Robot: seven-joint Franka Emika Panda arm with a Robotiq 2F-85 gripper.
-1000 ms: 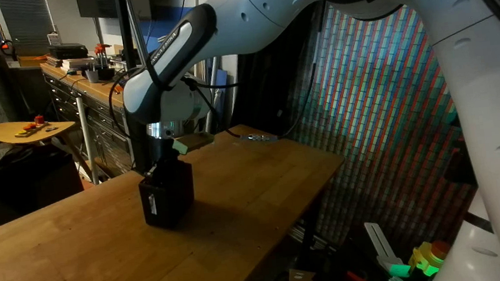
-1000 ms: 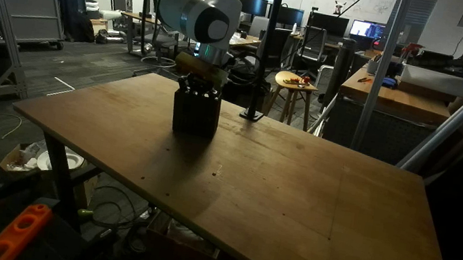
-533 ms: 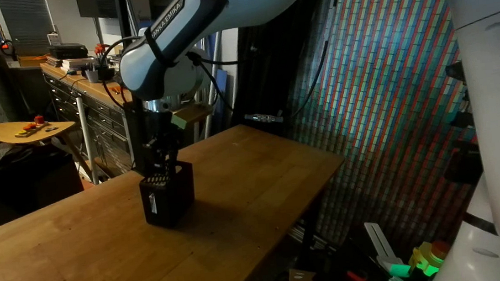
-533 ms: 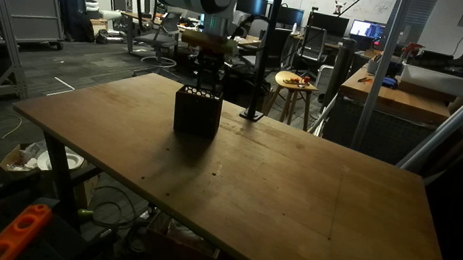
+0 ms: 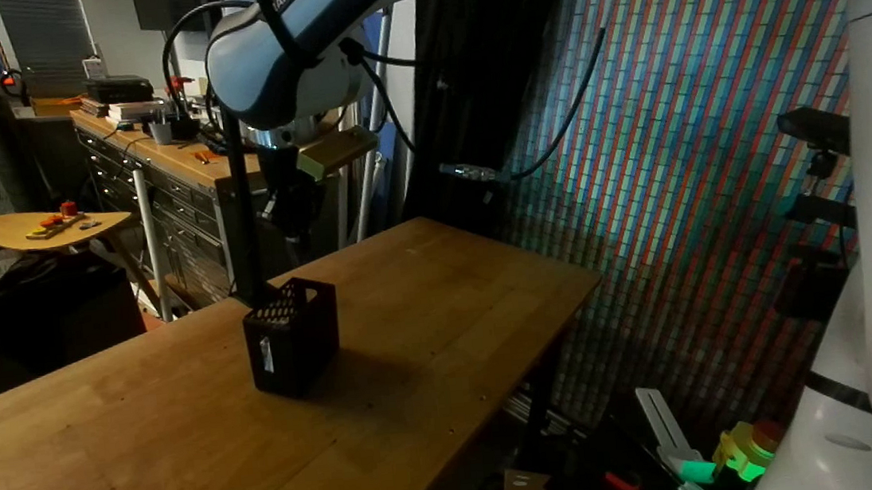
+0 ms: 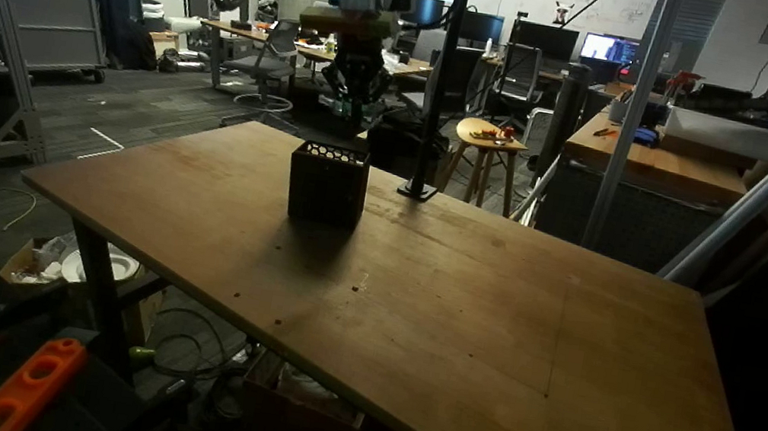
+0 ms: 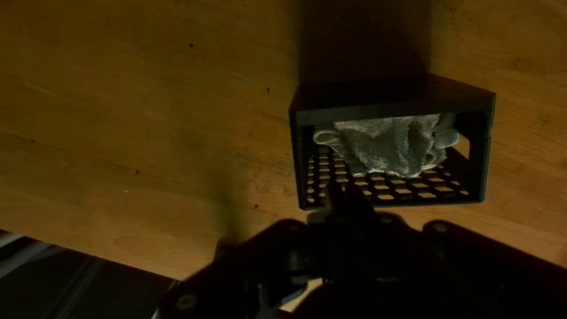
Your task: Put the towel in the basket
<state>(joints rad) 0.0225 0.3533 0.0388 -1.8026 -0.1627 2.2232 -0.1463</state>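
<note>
the towel (image 7: 394, 146) lies inside the basket (image 7: 367, 99), below the end effector (image 7: 347, 190); in the wrist view it sits just beyond the fingertips and a little to their right. its longer extent runs left to right in that view, along the basket's long side and across the line of the fingers. in an exterior view, the end effector (image 6: 355, 117) hangs above the far part of the basket, apart from the rim. the fingers stand together, with nothing visible held between them. the task is judged all but complete, and the next move should need only clearance upward; a low swing could catch the rim.

the towel is pale grey and crumpled, its surface fuzzy, with a rolled loop at its left end and tight folds at its right. the rim of the solid side hides part of it; none is seen draped outside. how deep it sits cannot be told. the black basket stands upright on the counter (image 6: 505, 327).
</note>
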